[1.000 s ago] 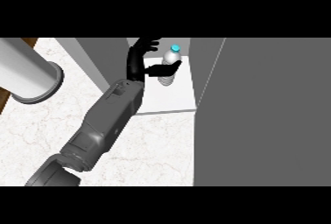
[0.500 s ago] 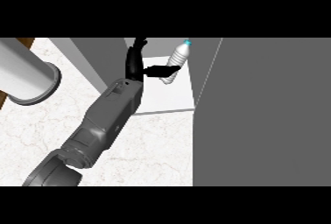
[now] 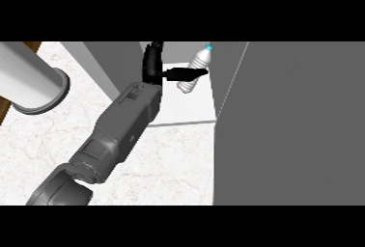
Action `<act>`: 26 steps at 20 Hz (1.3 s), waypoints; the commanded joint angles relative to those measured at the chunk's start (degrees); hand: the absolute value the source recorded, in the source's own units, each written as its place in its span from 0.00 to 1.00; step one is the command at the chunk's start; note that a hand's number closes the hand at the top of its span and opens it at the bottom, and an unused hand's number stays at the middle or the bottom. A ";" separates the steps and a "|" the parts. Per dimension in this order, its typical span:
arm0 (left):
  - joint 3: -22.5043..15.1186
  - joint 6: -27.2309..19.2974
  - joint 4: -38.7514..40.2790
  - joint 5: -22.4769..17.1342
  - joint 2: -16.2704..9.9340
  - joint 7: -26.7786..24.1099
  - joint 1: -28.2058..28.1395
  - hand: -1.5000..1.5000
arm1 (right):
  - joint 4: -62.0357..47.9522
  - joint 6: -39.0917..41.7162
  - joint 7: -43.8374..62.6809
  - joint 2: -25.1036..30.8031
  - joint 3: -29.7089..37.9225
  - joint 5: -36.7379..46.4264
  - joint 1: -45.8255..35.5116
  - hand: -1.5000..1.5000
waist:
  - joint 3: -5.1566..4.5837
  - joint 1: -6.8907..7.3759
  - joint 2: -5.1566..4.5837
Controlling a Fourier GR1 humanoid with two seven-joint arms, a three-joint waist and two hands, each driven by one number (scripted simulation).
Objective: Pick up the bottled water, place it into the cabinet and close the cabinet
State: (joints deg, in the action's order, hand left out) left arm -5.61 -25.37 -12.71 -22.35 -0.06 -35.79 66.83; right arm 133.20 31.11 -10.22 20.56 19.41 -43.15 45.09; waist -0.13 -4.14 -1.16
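Head view, looking steeply down. A white marbled counter (image 3: 178,159) fills the lower left of the scene; a large grey cylinder (image 3: 32,77) crosses its upper left corner. The grey cabinet door (image 3: 299,125) stands open edge-on and occupies the whole right side. Between it and the grey cabinet side wall (image 3: 107,62) lies the pale cabinet shelf (image 3: 187,108), whose front edge meets the counter.

One grey forearm (image 3: 121,130) rises diagonally from the lower left edge into the cabinet opening; which arm it is cannot be told from this view alone. Its black hand (image 3: 160,67) is inside the cabinet, above the shelf. The bottled water (image 3: 194,67), clear with a blue cap, stands tilted on the shelf just right of the hand, cap toward the far end. A dark thumb or finger (image 3: 187,73) crosses the bottle's middle, touching it; whether the remaining fingers curl round it cannot be told.

The bottle is close to the cabinet's right side wall. Bare shelf remains in front of it, toward the counter.
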 commanded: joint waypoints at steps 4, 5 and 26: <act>-0.86 1.95 -2.90 -4.25 0.06 -2.16 -0.99 0.00 | 8.14 -2.24 3.59 -0.89 0.56 -0.66 1.69 0.00 | 0.04 0.06 0.58; -2.97 0.72 -4.81 -5.66 0.06 -1.25 -1.98 0.00 | 7.83 -3.99 4.81 -1.30 -0.79 0.37 0.37 0.00 | 0.06 0.32 0.77; -29.47 -7.28 -52.44 -13.44 0.06 5.09 -36.62 0.00 | 8.59 -6.35 7.86 -0.08 4.90 -4.44 0.66 0.00 | 0.06 5.04 1.97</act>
State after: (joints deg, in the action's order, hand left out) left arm -30.68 -29.60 -54.62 -36.09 0.00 -32.54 36.86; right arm 133.85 27.92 -5.89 19.86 21.93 -44.36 44.13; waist -0.07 -0.02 0.65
